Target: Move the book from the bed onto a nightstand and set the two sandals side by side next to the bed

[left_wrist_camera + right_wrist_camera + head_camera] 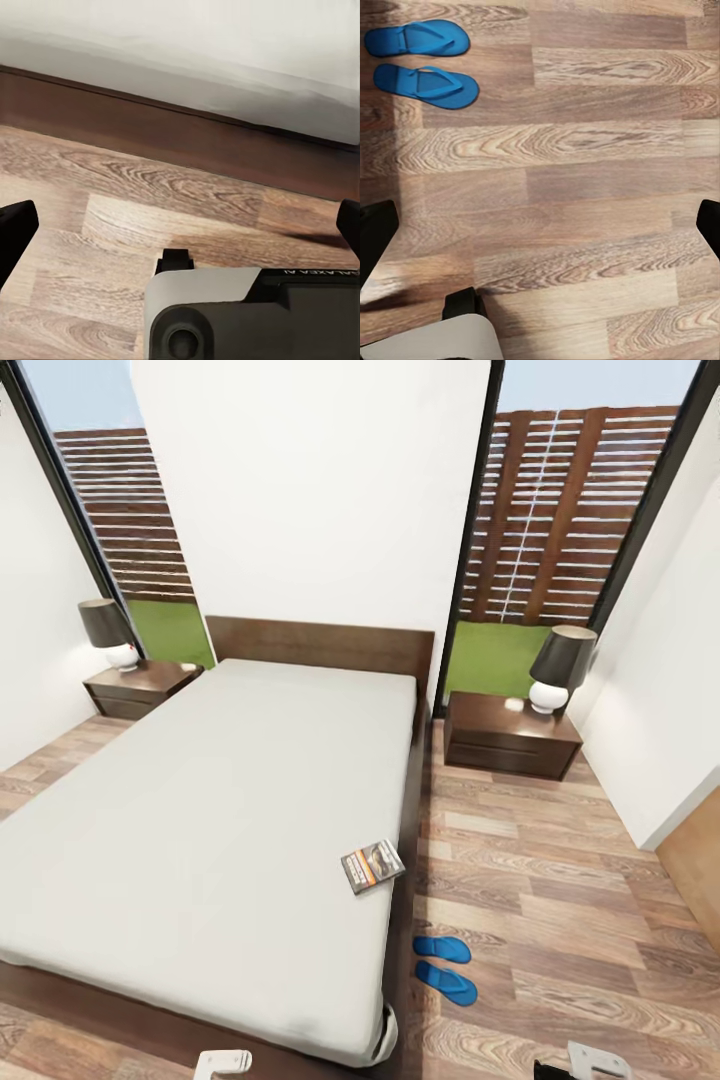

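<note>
Grey mattress covers the bed (200,830) in the head view. The book (372,866) lies near the bed's right edge, close to its foot corner. The 2 sandals (443,967) sit side by side on the wood floor (560,900), just beside that edge. A nightstand (510,736) stands at each side of the headboard.

At the left wrist, the left gripper (180,225) has its fingers spread wide over floor, near the bed frame.

At the right wrist, the right gripper (540,225) is spread wide too, with both sandals ahead.

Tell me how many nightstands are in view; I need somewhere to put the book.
2. One nightstand stands left of the bed's headboard, the other right of it. Each carries a lamp.
</note>
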Robot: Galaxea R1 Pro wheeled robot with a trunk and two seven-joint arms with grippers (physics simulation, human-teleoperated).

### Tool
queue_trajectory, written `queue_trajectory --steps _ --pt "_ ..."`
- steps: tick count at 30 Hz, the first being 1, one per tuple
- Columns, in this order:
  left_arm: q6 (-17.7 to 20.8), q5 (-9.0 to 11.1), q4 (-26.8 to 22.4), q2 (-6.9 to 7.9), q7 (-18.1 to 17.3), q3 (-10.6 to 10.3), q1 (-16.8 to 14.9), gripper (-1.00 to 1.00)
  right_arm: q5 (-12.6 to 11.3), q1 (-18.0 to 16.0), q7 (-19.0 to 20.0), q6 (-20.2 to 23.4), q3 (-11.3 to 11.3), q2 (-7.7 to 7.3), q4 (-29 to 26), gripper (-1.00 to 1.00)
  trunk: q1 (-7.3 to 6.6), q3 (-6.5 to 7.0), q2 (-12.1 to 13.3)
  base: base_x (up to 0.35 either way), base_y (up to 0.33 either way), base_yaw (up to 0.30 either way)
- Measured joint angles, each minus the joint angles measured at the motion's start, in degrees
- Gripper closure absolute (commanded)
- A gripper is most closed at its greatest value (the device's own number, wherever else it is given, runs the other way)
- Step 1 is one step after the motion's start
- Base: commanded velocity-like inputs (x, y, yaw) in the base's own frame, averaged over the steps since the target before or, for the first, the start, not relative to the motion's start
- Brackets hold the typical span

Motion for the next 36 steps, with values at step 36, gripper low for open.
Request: queue_trajectory --steps 36 --pt "0.0 0.0 0.0 0.0 -0.1 0.0 0.0 -1.0 0.0 0.0 0.0 0.0 0.0 0.0 0.0 -1.0 0.0 3.35 0.0 0.0 0.0 0.0"
